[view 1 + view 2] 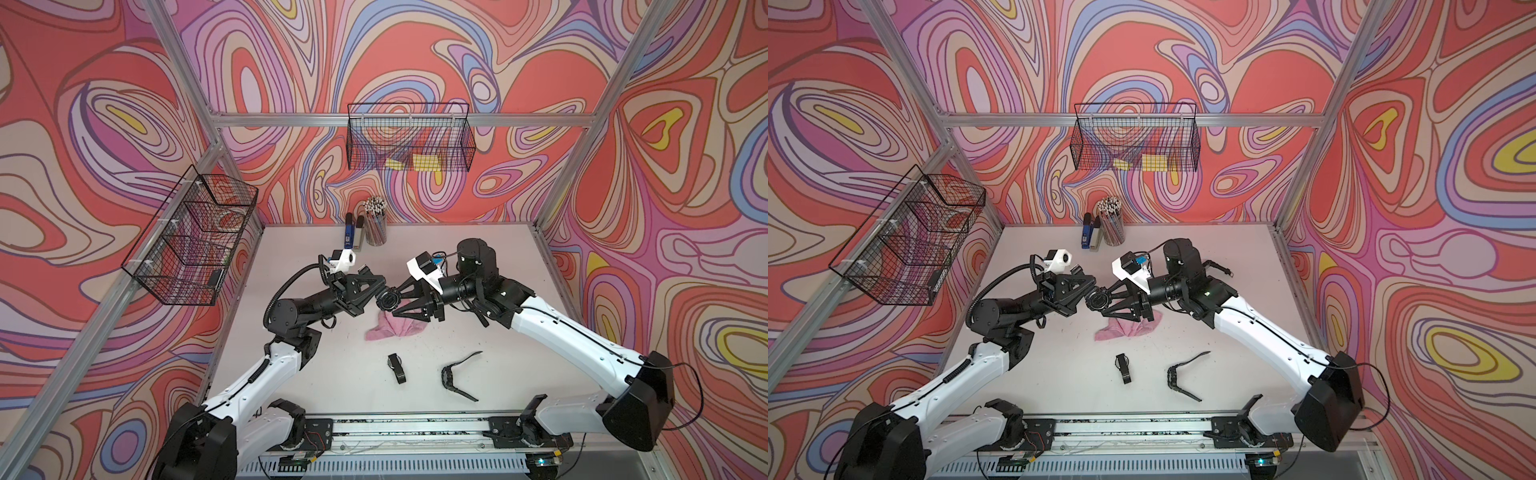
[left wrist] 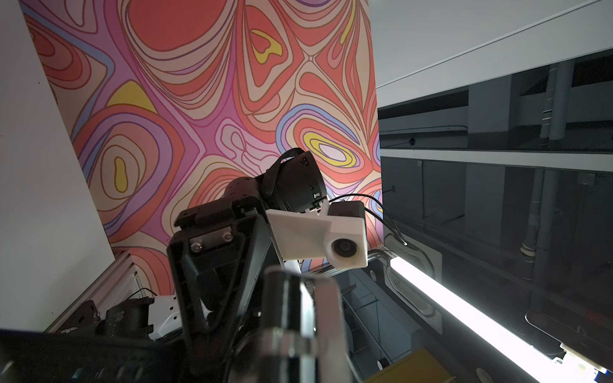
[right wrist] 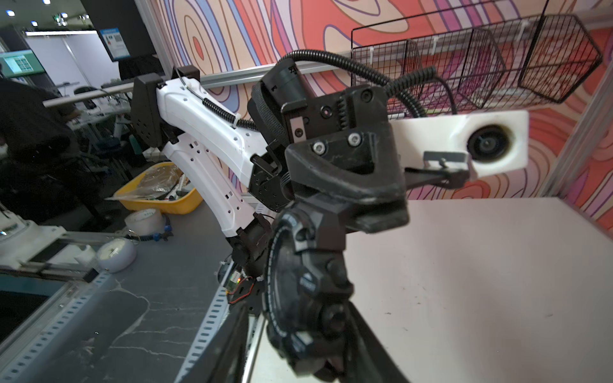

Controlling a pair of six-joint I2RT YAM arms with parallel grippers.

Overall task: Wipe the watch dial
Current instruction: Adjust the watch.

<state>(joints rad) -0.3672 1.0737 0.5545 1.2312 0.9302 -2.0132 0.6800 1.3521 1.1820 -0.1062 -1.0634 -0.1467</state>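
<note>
A chunky black watch hangs in the air above a crumpled pink cloth that lies on the table. My left gripper comes in from the left and is shut on the watch by its strap end. My right gripper faces it from the right, jaws on either side of the watch case. In the right wrist view the watch fills the space between the jaws. Its round dial faces one finger with a gap showing, and the other finger lies against its side. The left wrist view shows a blurred shiny part close up.
Two more black watches lie near the table's front. A pencil cup and a blue stapler stand at the back edge. Wire baskets hang on the left wall and on the back wall.
</note>
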